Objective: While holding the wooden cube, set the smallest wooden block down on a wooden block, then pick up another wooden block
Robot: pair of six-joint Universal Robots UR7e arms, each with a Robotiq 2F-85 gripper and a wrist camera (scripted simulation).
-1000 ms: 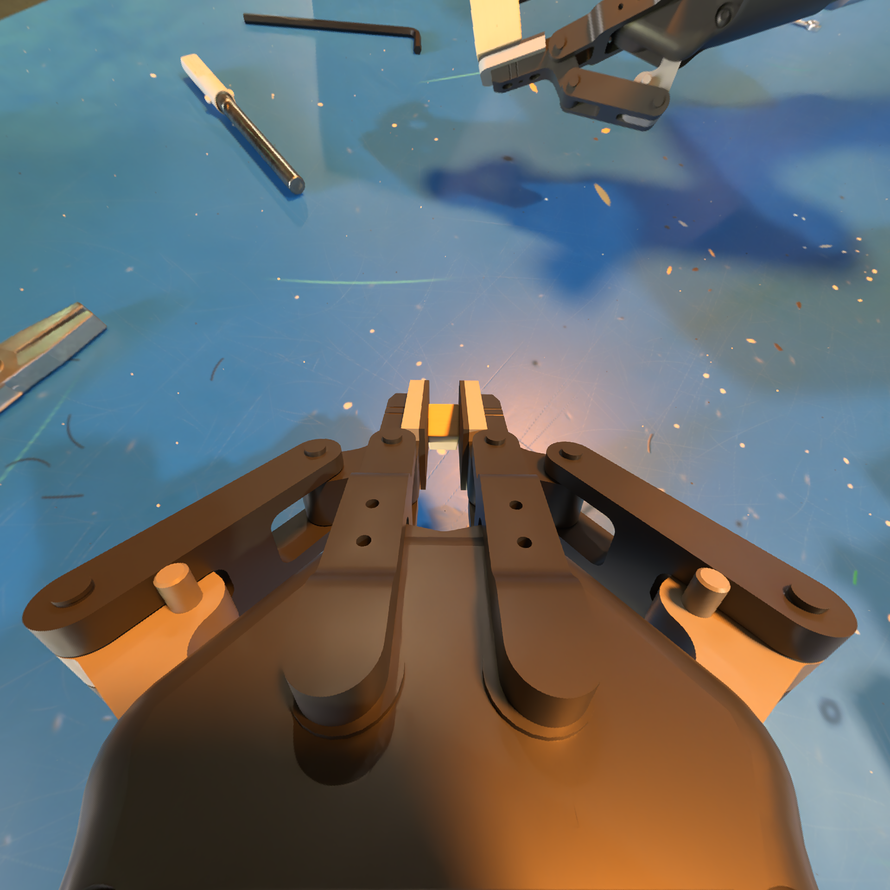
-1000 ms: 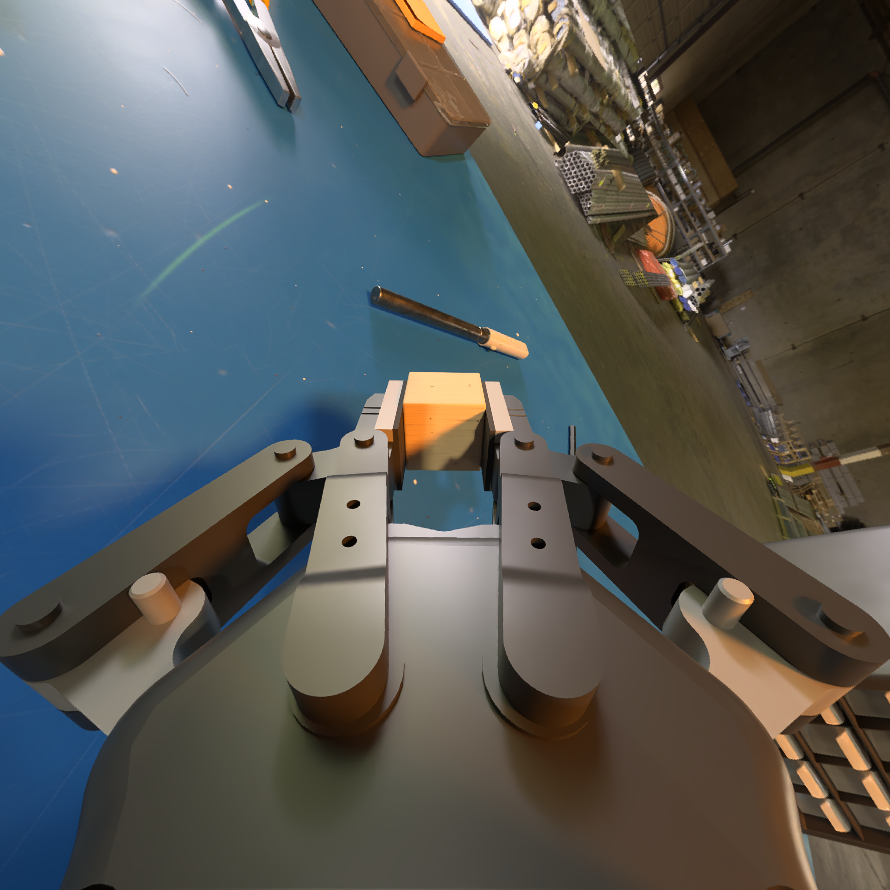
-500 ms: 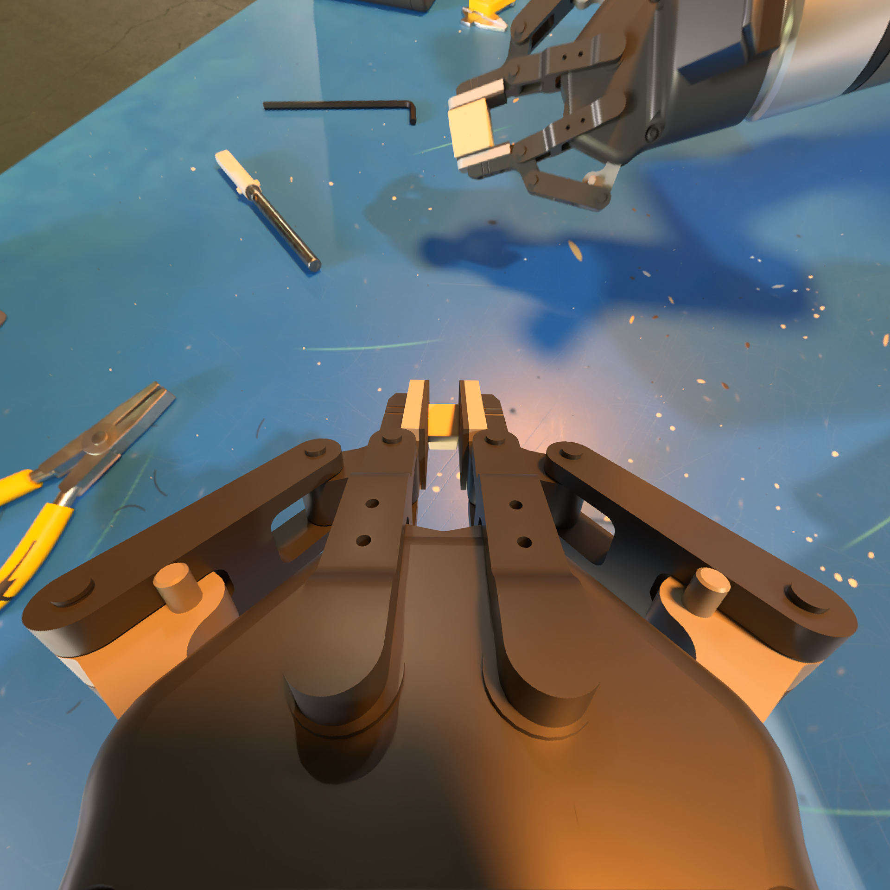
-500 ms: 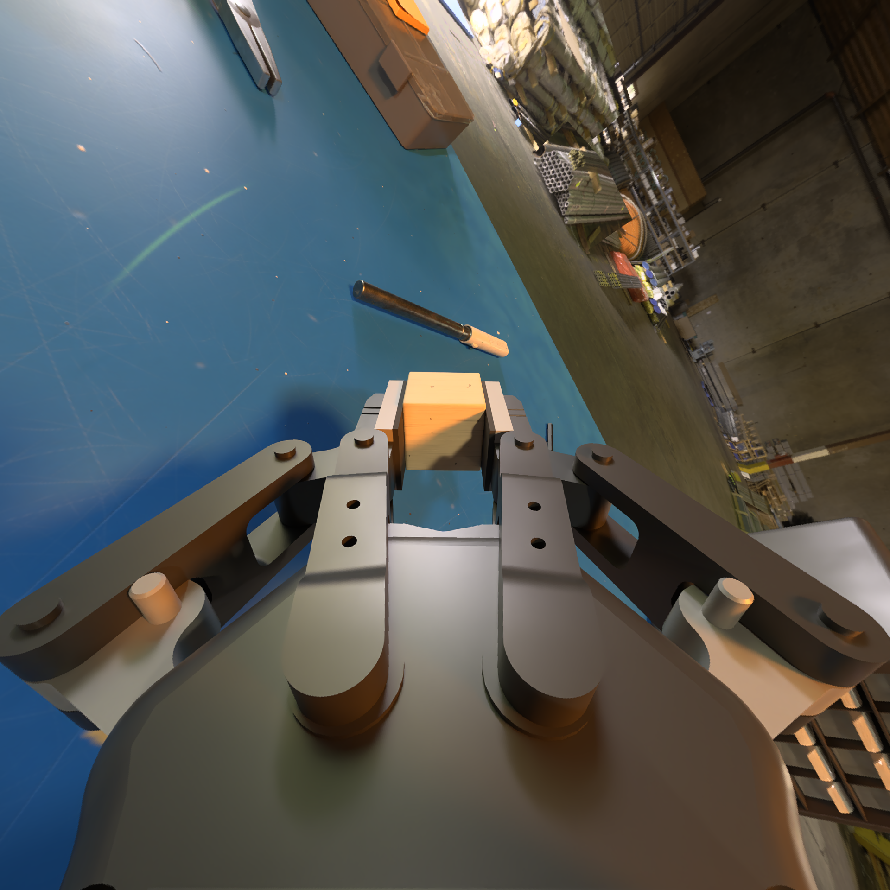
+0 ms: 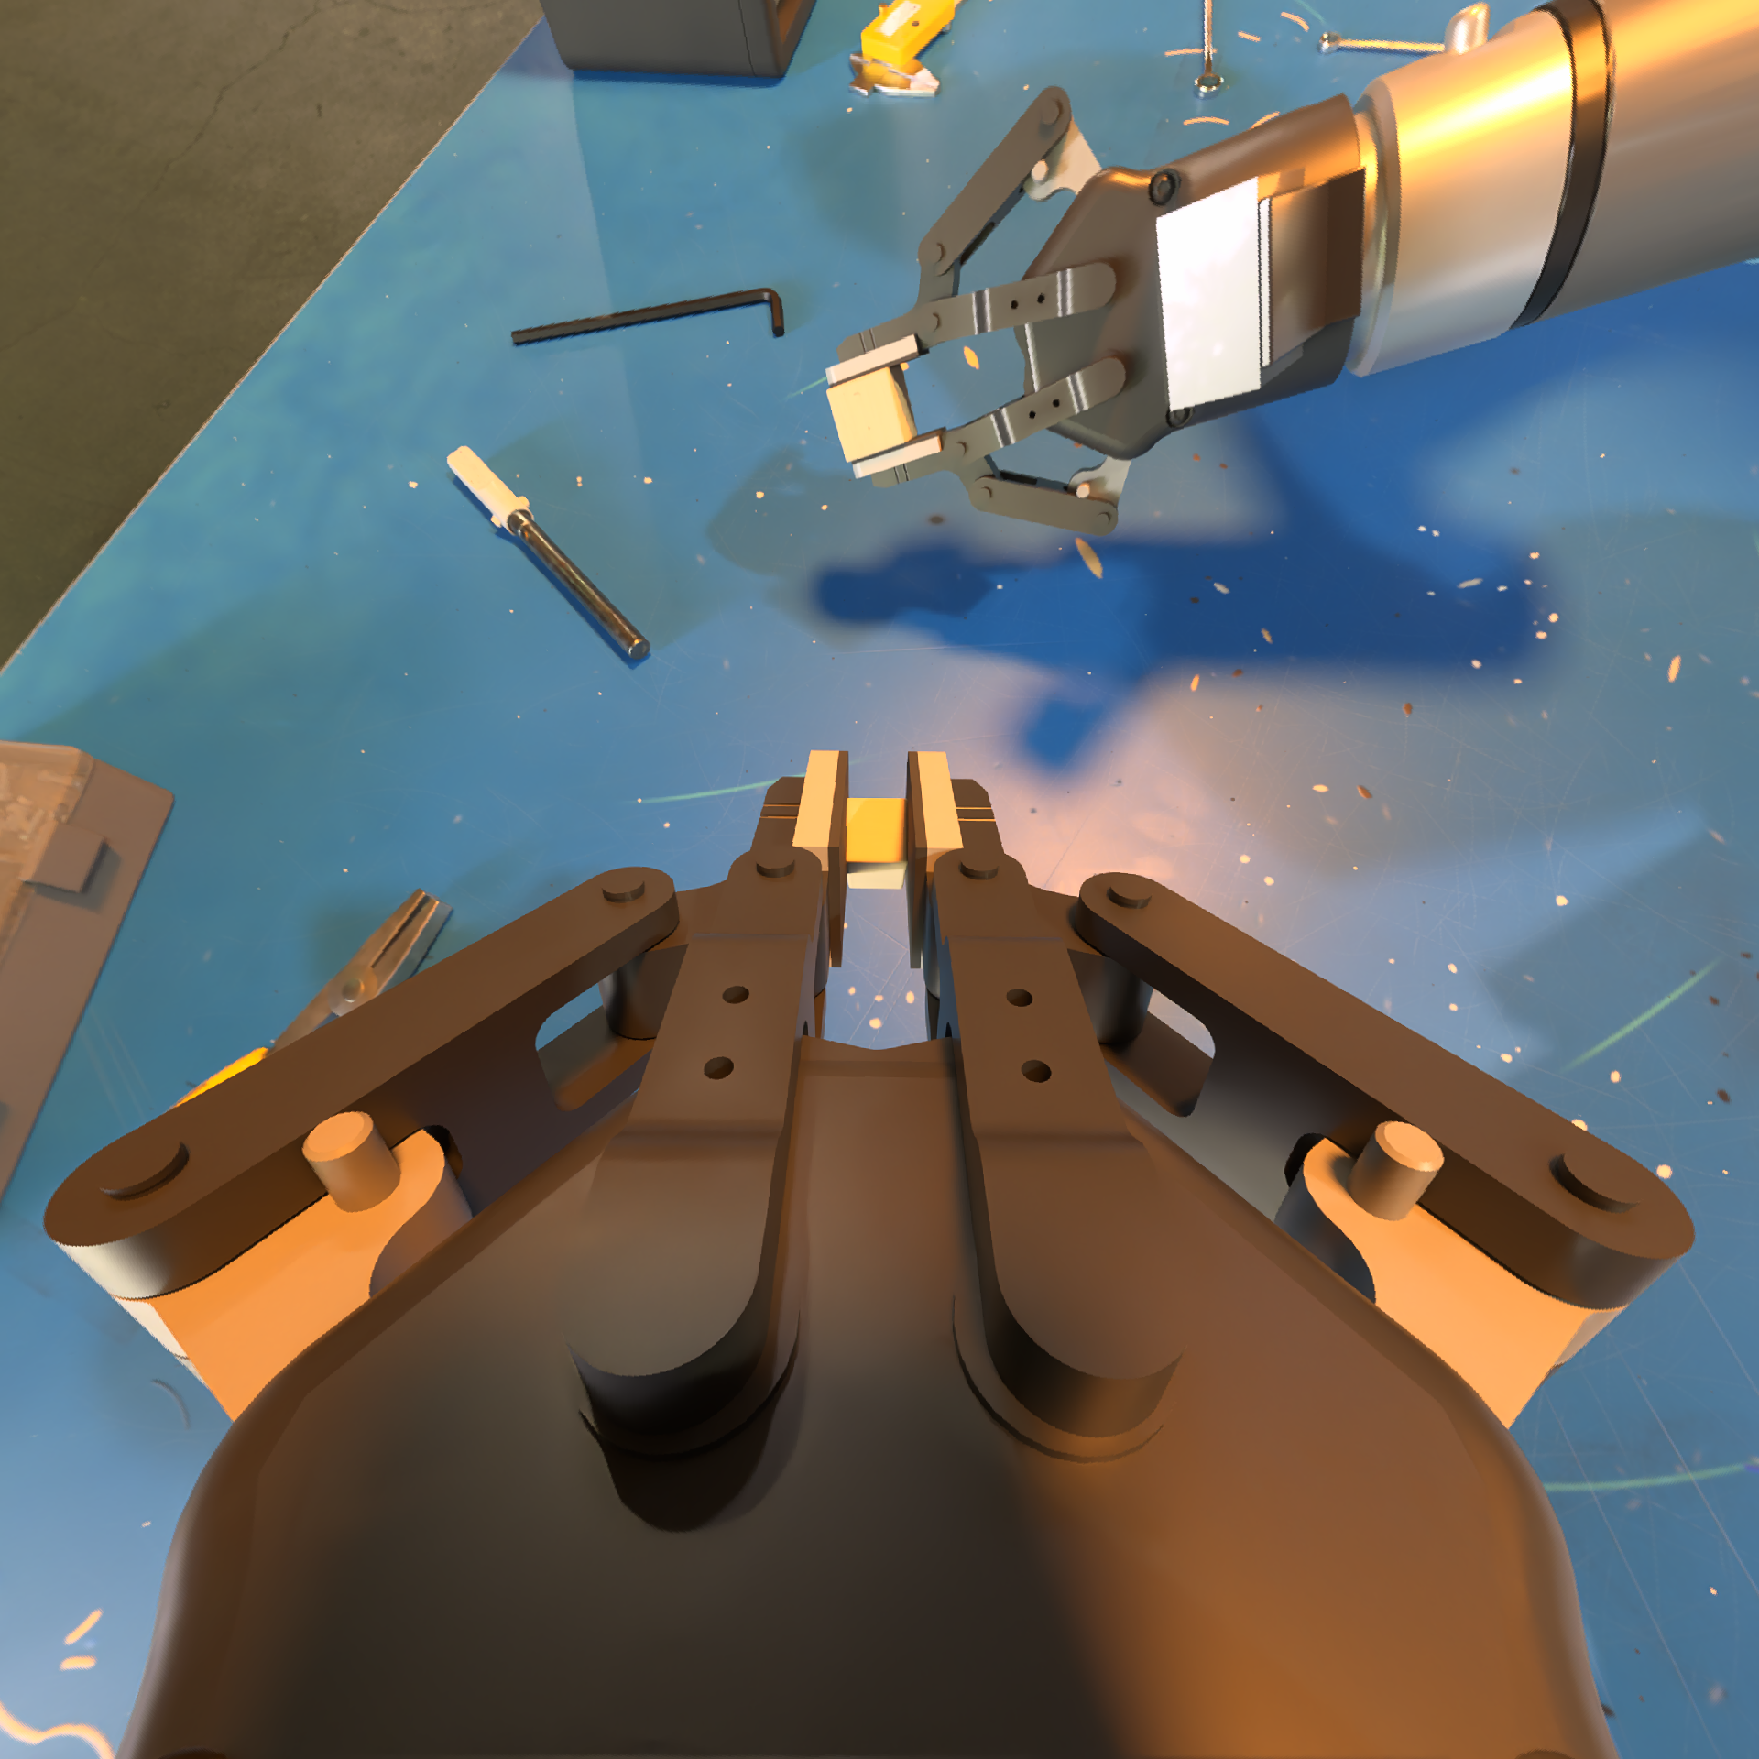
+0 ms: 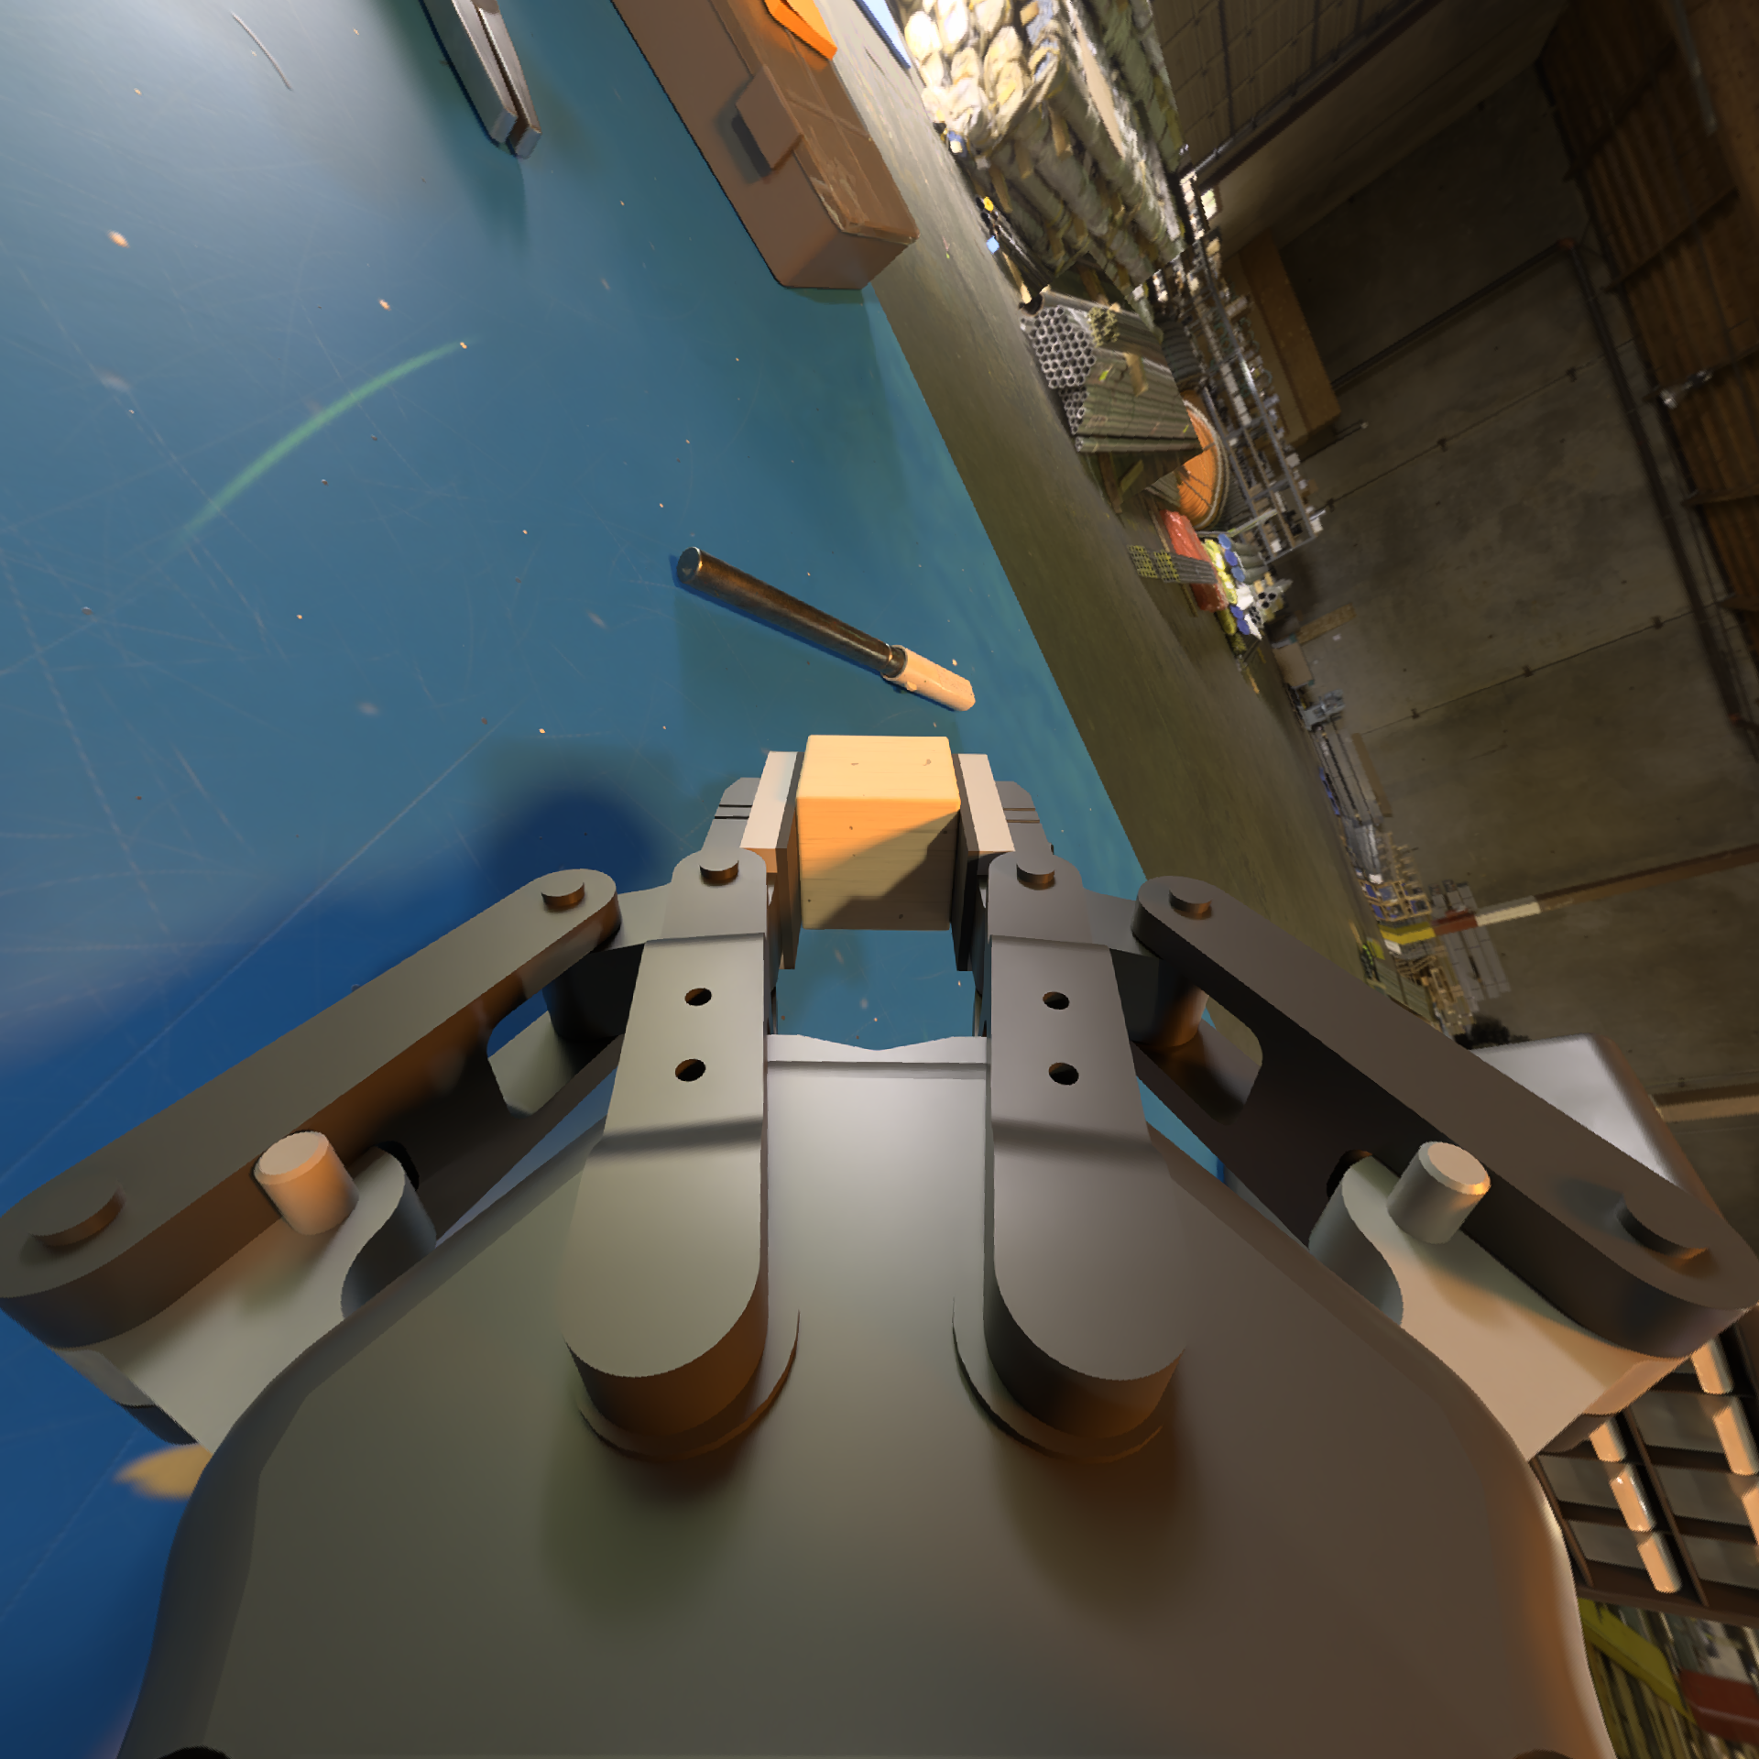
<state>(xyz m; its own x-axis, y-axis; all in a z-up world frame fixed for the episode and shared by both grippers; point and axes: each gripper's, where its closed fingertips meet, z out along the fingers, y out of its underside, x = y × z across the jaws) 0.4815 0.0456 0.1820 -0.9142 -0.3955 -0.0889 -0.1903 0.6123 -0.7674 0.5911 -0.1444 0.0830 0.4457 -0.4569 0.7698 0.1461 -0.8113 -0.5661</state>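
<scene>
My left gripper (image 5: 876, 800) is shut on a small wooden block (image 5: 874, 839) and holds it above the blue table (image 5: 381, 723). My right gripper (image 6: 876, 790) is shut on a larger wooden cube (image 6: 876, 819), also held above the table near its edge. In the left wrist view the right gripper (image 5: 880, 405) shows farther off at the upper middle, with the pale cube (image 5: 868, 411) between its fingers. No other wooden block is in view.
A punch with a pale handle (image 5: 547, 552) (image 6: 828, 628) and a black hex key (image 5: 647, 314) lie on the table. Pliers (image 5: 371, 971) and a brown case (image 5: 48, 904) (image 6: 790, 143) lie at the left. A grey box (image 5: 666, 33) and a yellow knife (image 5: 895, 43) lie at the far edge.
The left wrist view has pulled back and up: the right gripper with its cube, the punch and the hex key now sit lower and nearer the middle. Both grips are unchanged.
</scene>
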